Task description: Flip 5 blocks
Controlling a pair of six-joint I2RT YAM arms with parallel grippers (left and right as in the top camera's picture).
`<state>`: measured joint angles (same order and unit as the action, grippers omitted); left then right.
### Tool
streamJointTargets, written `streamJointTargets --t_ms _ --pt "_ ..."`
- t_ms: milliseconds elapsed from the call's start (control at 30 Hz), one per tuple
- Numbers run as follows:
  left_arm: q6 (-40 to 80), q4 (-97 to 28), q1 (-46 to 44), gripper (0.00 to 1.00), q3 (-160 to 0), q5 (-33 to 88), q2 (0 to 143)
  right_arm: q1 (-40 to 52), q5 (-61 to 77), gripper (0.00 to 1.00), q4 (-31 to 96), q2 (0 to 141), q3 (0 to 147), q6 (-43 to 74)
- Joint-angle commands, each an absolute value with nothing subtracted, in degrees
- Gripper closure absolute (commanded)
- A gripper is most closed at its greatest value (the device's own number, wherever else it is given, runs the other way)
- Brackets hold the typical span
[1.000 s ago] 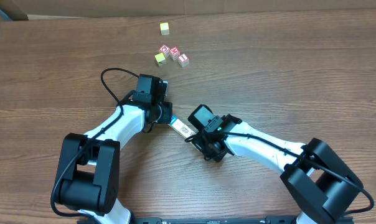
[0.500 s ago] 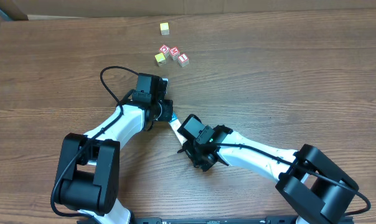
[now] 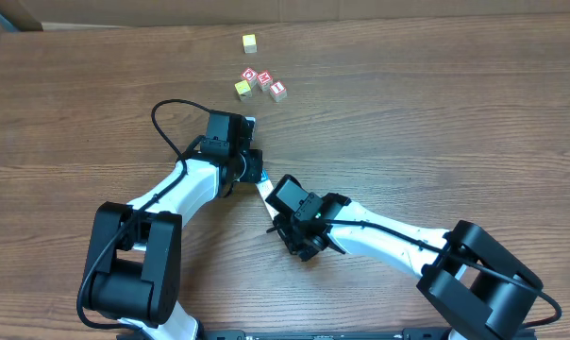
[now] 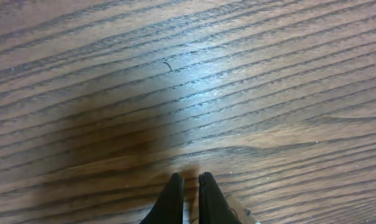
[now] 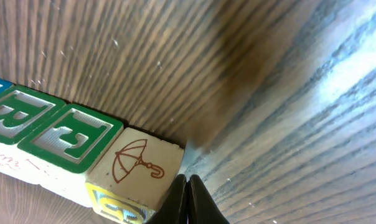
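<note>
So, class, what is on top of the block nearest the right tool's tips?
A brown umbrella drawing is printed on the cream top of that block, beside the shut right tool. Nothing rests on it. Its yellow-and-blue side print is cut off by the picture edge.

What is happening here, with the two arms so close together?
Both arms work at a short row of wooden blocks between them. The right arm has its jaws shut, tips down beside the umbrella block at the row's end. The left arm also has its jaws shut, low over the table. Neither holds a block.
</note>
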<state>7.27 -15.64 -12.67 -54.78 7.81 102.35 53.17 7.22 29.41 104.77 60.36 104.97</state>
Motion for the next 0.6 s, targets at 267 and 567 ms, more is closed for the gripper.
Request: streamJointTargets --t_ms 267,567 --pt "6.4 -15.4 -13.2 0.96 -54.4 10.8 103.5 55.8 4.4 0.85 26.4 104.9 61.1 110.0" --pt "6.4 -14.7 -13.2 0.96 -54.4 10.8 103.5 56.5 3.9 0.85 25.7 104.9 61.1 110.0"
